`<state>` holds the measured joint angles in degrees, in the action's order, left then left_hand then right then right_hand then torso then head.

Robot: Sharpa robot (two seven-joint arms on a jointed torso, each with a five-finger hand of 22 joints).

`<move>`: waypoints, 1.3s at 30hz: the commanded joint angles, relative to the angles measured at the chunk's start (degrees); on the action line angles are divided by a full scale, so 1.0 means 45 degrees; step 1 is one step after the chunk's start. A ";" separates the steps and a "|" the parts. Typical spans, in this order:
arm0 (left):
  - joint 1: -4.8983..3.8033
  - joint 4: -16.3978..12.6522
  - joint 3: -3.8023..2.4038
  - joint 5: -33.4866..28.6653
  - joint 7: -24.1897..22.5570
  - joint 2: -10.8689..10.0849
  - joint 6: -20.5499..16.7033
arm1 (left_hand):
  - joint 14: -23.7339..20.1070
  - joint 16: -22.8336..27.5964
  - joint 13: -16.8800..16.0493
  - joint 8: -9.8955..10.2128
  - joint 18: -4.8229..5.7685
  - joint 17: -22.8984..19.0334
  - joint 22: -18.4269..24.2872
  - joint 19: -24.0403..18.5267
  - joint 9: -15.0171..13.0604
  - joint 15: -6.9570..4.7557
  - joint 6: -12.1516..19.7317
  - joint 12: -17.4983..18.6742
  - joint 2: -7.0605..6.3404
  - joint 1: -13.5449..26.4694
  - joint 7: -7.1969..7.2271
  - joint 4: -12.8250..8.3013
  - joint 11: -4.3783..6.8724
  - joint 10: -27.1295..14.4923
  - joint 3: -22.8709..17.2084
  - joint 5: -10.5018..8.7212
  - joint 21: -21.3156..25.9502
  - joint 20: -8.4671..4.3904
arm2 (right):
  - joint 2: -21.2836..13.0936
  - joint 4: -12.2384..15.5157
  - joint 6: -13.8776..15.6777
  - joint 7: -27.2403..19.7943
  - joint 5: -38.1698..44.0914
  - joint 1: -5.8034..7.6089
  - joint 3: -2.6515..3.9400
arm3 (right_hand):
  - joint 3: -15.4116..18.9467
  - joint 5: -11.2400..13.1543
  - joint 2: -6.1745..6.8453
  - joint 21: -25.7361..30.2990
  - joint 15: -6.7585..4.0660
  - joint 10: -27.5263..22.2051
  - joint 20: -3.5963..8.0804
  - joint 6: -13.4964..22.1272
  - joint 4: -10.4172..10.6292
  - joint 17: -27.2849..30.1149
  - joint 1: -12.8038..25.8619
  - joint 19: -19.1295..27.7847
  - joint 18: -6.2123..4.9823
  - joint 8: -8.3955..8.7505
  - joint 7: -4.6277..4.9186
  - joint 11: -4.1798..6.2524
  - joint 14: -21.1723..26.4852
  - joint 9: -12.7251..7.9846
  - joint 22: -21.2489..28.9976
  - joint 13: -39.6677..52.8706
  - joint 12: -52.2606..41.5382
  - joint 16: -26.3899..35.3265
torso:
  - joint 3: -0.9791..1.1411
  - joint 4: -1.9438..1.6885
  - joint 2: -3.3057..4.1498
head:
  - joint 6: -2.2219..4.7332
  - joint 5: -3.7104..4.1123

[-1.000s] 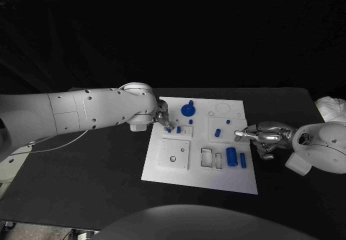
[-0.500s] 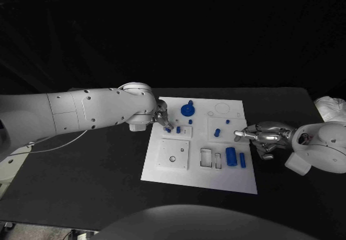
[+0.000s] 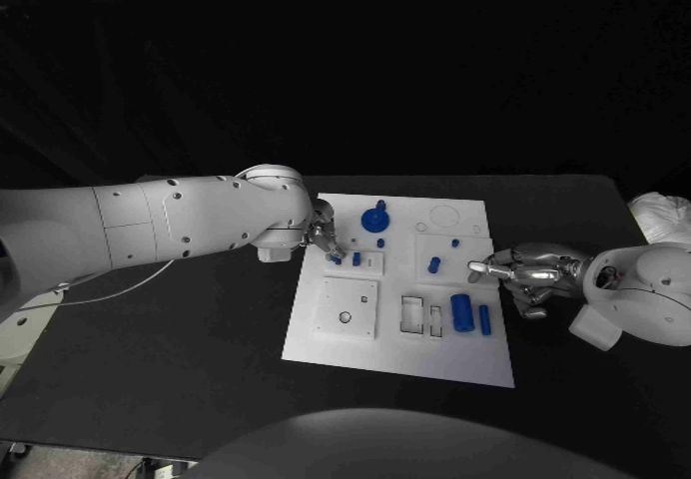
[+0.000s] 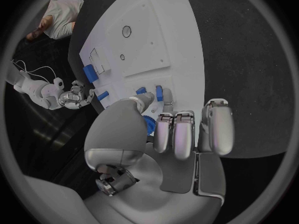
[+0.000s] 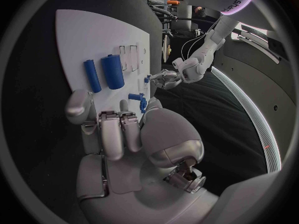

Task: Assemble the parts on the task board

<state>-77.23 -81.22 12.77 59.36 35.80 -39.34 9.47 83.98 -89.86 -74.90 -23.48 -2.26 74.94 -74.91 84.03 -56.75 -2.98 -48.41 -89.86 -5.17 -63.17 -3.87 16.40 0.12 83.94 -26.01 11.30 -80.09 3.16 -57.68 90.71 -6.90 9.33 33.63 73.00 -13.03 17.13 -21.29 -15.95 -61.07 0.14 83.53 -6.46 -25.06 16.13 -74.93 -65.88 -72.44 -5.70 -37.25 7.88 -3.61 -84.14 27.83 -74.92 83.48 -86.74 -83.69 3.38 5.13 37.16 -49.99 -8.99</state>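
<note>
Black table (image 3: 173,379) carries the white task board (image 3: 396,349) at centre. Left hand (image 3: 326,238) sits over the board's left edge, fingertip and thumb on a small blue part (image 3: 338,258); whether it holds it is unclear. Larger blue cylinder (image 3: 462,312) lies lower right. Right hand (image 3: 521,270) hovers at the board's right edge, fingers curled narrow, empty.

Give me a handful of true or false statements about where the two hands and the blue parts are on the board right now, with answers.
1. The left hand has its fingers at the small blue pieces near the task board's left edge. True.
2. The right hand is over the bare table beyond the far end of the board. False: it is at the board's right edge.
3. The large blue cylinder stands upright. False: it lies flat.
4. A thinner blue rod lies beside that cylinder. True.
</note>
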 commanded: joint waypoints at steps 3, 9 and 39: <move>-0.0015 -0.0023 -0.0010 -0.0066 0.0007 0.0003 0.0224 | 0.1338 -0.0032 -0.3355 -0.0082 -0.0006 0.3347 -0.2689 0.0287 0.0018 -0.0066 0.0051 -0.0032 -0.0385 -0.0504 0.0058 -0.0064 0.0062 0.1347 -0.0981 0.0002 0.0036 -0.0016 | 0.0015 0.0001 -0.0255 -0.0002 0.0021 -0.0017 -0.0003 | -0.0027 0.0046 -0.0108 0.0041 -0.0023 0.0006 0.0010 -0.0103 0.0066 -0.1891 0.0014 0.0112 -0.0133 0.0035 0.0022 0.0108 0.0004 -0.0015 -0.1488 0.0392 0.0087 0.0041 | 0.0001 -0.0005 -0.0001 | -0.0001 -0.0012; -0.0015 0.0000 -0.0010 -0.0066 0.0010 0.0009 0.0199 | 0.1338 -0.0032 -0.3355 -0.0222 -0.0001 0.3347 -0.2692 0.0294 -0.0038 -0.0093 -0.0007 -0.0032 -0.0733 -0.0708 0.0088 -0.0156 0.0106 0.1347 -0.2006 -0.0041 0.0027 -0.0036 | 0.0010 0.0002 -0.0269 0.0010 0.0021 -0.0019 -0.0003 | -0.0031 0.0051 -0.0106 0.0075 -0.0021 -0.0007 0.0008 -0.0126 0.0065 -0.1874 0.0028 0.0132 -0.0140 0.0029 0.0026 0.0105 0.0018 -0.0015 -0.1478 0.0382 0.0095 0.0057 | 0.0002 -0.0003 0.0005 | -0.0001 -0.0015; -0.0436 -0.0839 -0.0025 0.0119 0.0170 -0.0490 -0.1006 | 0.1338 -0.0032 -0.3355 -0.0765 0.0018 0.3347 -0.2716 0.0345 -0.0402 -0.0184 -0.0093 -0.0032 -0.0693 -0.0639 0.0178 -0.0367 0.0201 0.1347 -0.2993 0.0155 -0.0058 -0.0114 | 0.0017 -0.0020 -0.0181 0.0031 0.0021 -0.0022 -0.0003 | -0.0038 0.0061 -0.0107 0.0146 -0.0017 -0.0050 0.0006 -0.0143 0.0065 -0.1835 0.0046 0.0174 -0.0154 0.0028 0.0028 0.0103 0.0053 -0.0017 -0.1459 0.0350 0.0120 0.0097 | -0.0006 0.0024 0.0008 | -0.0001 -0.0011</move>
<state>-79.11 -84.55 12.65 59.41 36.10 -41.49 6.65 83.98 -89.86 -74.93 -26.55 -2.26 74.92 -74.90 84.03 -58.47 -3.39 -49.14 -89.86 -8.47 -66.44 -3.16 14.67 0.54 83.94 -39.09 11.65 -80.09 3.16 -57.64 90.61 -7.02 9.53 33.63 72.96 -13.03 17.13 -21.29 -15.95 -60.68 0.14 83.26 -6.46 -25.27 16.13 -74.91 -65.88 -72.04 -5.70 -37.25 8.09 -3.54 -84.14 27.84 -74.95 83.42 -86.53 -83.47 3.42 5.18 37.12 -49.99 -9.07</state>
